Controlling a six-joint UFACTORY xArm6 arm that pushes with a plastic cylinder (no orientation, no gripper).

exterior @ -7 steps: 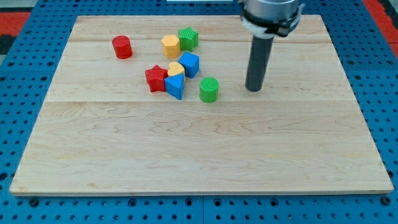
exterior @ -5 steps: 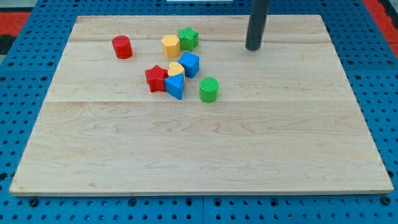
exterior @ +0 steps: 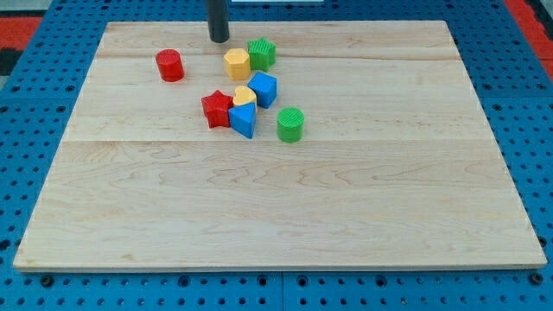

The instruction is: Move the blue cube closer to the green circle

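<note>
The blue cube [exterior: 263,89] sits in a cluster near the board's upper middle. The green circle [exterior: 290,124] stands just below and to the right of it, a small gap apart. My tip [exterior: 219,40] is near the view's top, above and to the left of the cluster, close to the yellow hexagon [exterior: 237,63] but not touching it. The tip is well away from the blue cube.
A green star-like block [exterior: 261,53] lies right of the yellow hexagon. A yellow heart [exterior: 244,94], a red star [exterior: 216,109] and a blue triangular block [exterior: 243,119] crowd the cube's left side. A red cylinder [exterior: 169,65] stands alone at the left. The wooden board [exterior: 276,216] lies on blue pegboard.
My tip has swept from right of the green circle up to the board's top edge and then left, past the cluster. No block has moved.
</note>
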